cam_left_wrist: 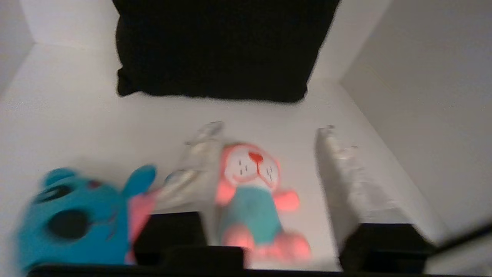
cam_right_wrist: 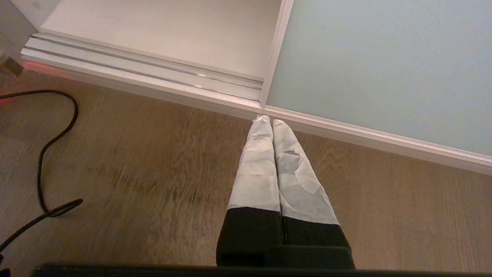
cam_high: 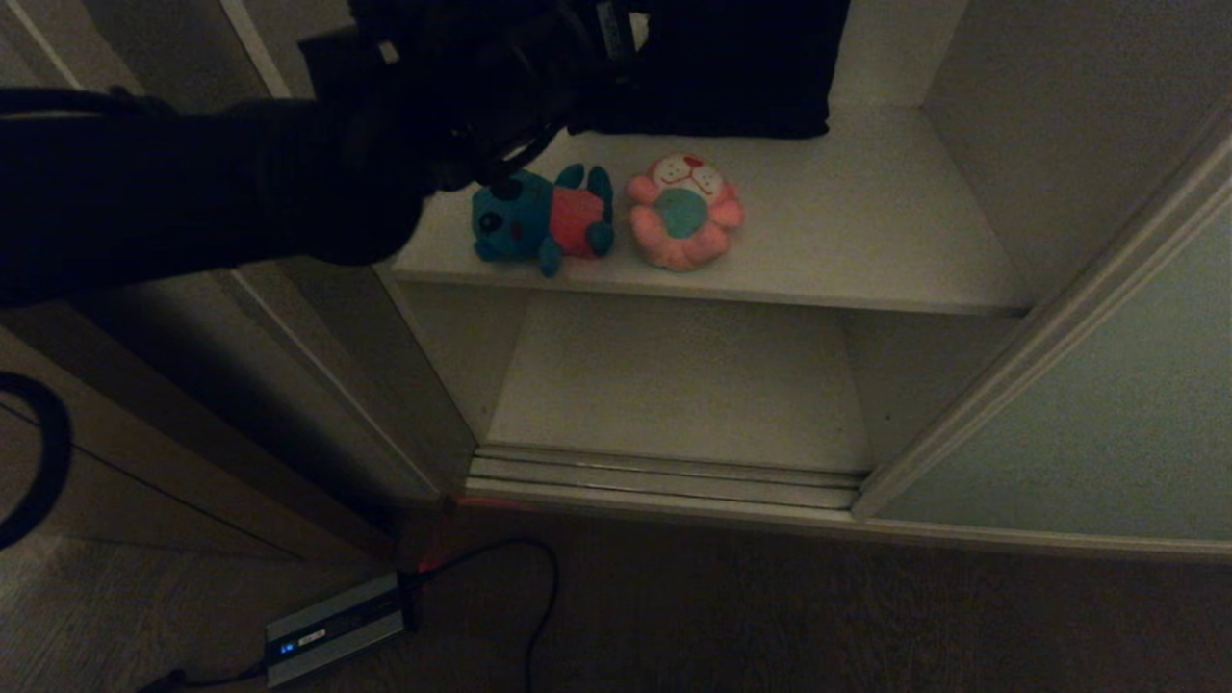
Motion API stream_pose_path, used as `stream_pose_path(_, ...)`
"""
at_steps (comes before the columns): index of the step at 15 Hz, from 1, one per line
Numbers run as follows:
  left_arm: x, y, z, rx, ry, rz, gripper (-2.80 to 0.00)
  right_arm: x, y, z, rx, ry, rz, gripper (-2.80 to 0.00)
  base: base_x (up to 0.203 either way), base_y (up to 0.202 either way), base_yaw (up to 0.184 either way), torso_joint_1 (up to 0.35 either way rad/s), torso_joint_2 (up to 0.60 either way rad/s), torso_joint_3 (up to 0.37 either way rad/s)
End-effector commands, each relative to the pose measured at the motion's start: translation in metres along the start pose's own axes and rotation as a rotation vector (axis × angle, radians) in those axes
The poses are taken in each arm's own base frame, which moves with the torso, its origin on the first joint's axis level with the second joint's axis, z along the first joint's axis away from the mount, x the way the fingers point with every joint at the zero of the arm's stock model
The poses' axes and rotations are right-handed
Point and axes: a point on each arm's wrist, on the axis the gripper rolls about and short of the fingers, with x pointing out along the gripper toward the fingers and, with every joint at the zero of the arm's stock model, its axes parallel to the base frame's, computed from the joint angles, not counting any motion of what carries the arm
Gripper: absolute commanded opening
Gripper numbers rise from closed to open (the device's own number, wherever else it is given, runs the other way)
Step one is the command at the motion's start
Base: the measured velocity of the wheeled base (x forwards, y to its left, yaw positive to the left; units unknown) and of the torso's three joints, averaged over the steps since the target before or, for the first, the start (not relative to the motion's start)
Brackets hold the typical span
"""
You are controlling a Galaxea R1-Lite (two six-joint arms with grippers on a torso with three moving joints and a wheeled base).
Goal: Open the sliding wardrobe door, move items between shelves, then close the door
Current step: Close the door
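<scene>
Your left claw (cam_left_wrist: 265, 181) is open above the upper shelf (cam_high: 866, 241), its two fingers (cam_left_wrist: 346, 173) on either side of the pink toy (cam_left_wrist: 255, 200). Going left to right on that shelf: the blue toy (cam_high: 539, 221) lies just beside the pink one, and a dark folded cloth (cam_high: 731, 67) sits behind them. Drop straight down so you don't bump the blue toy. Squeeze the pink toy's soft middle, then lift it. The lower shelf (cam_high: 674, 375) is bare. The sliding door (cam_high: 1107, 414) stands open on the right. Your right claw (cam_right_wrist: 271, 127) is closed, down near the floor (cam_right_wrist: 134, 173).
</scene>
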Motion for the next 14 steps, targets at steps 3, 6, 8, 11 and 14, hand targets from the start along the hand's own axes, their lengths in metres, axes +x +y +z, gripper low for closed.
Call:
stream_pose_path(3, -0.098, -0.003, 0.083, 0.007, 0.080, -0.045, -2.80, 0.000, 0.000, 0.000, -0.001, 0.000, 0.001, -2.80, 0.000, 0.000, 0.000, 0.000, 0.00, 0.000)
stream_pose_path(6, -0.180, 0.010, 0.101, 0.062, 0.227, -0.061, -2.80, 0.000, 0.000, 0.000, -0.001, 0.001, 0.001, -2.80, 0.000, 0.000, 0.000, 0.000, 0.00, 0.000)
stream_pose_path(8, -0.240, 0.030, 0.090, 0.112, 0.361, -0.030, -2.80, 0.000, 0.000, 0.000, -0.001, 0.001, 0.001, -2.80, 0.000, 0.000, 0.000, 0.000, 0.00, 0.000)
stream_pose_path(11, -0.327, 0.057, 0.057, 0.146, 0.472, 0.089, -2.80, 0.000, 0.000, 0.000, -0.001, 0.000, 0.001, -2.80, 0.000, 0.000, 0.000, 0.000, 0.00, 0.000)
stream_pose_path(14, -0.409, 0.056, 0.031, 0.160, 0.459, 0.205, -2.80, 0.000, 0.000, 0.000, -0.001, -0.001, 0.000, -2.80, 0.000, 0.000, 0.000, 0.000, 0.00, 0.000)
